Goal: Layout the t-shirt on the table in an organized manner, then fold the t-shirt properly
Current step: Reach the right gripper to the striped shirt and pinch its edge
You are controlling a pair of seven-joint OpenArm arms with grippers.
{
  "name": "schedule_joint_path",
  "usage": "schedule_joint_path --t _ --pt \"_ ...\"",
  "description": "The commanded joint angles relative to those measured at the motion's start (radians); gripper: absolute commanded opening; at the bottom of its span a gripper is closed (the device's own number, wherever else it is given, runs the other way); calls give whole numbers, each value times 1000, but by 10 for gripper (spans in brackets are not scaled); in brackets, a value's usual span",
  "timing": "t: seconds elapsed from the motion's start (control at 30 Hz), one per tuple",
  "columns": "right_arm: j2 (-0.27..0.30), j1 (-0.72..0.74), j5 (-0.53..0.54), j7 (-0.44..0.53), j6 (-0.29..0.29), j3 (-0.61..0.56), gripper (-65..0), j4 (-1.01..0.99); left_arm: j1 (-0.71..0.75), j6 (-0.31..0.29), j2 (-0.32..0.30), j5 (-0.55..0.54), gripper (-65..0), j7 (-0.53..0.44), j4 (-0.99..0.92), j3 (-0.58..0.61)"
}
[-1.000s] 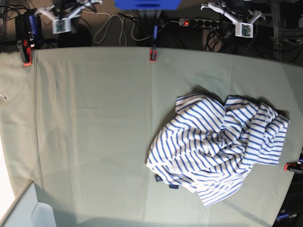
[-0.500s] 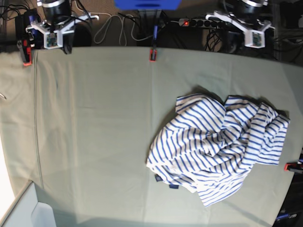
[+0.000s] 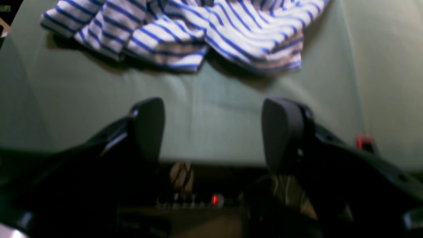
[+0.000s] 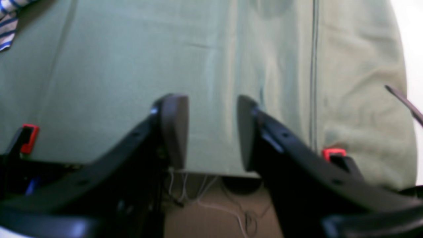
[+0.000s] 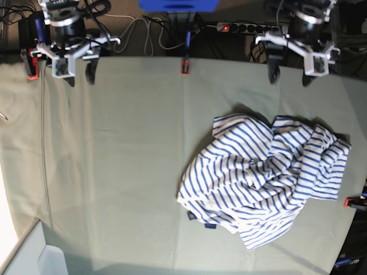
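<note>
A: Where was everything when you paused?

B: You had the table (image 5: pixel 114 172) filling nearly the whole base view, its pale green cloth bare across the left half. The t-shirt (image 5: pixel 264 180) lay crumpled in the lower right, a striped heap running roughly from the lower centre up toward the right edge, with the small dark hem tag (image 5: pixel 210 226) poking out at its bottom left.

A: And your two arms?

B: Both sat at the top edge of the frame, just over the table's far side. Your left gripper (image 5: pixel 290 77) was at the upper right, almost straight above the heap in the picture; your right gripper (image 5: pixel 78 78) was at the upper left, well apart from the shirt.

A: Were they holding anything?

B: No. In the left wrist view your left gripper (image 3: pixel 213 132) had its jaws spread wide with only bare table between them, and the t-shirt (image 3: pixel 185 29) lay ahead at the top of that frame. Your right gripper (image 4: pixel 211 130) was also parted and empty; only a striped corner (image 4: pixel 8 23) showed at its far upper left.

A: So which arm reaches first?

B: I'd judge your right, though your left was clearly nearer.
</note>
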Motion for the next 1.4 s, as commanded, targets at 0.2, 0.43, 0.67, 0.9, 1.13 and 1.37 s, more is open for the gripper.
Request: schedule_joint_path --t 0.2,0.43,0.67,0.9,1.13,1.37 --pt "3 84 0 -81 3 -7 -306 12 -150 -1 9 1 -195 -31 -60 -6" --pt "7 204 0 -150 3 -126 -305 8 -258 7 9 1 -193 -31 -184 -8" --pt "26 351 0 -210 3 -333 -259 -17 -285 -3 31 1 -192 -31 -270 -121" --pt "18 513 2 -202 3 -536 -253 -217 -244 -3 31 1 -192 -31 -275 -196" --pt "-62 686 3 -202 3 -652 -253 -434 -169 -3 32 1 -192 -31 -266 -247" --pt "-134 819 3 -193 3 -725 -253 -671 -132 -3 32 1 -192 -31 -249 -276"
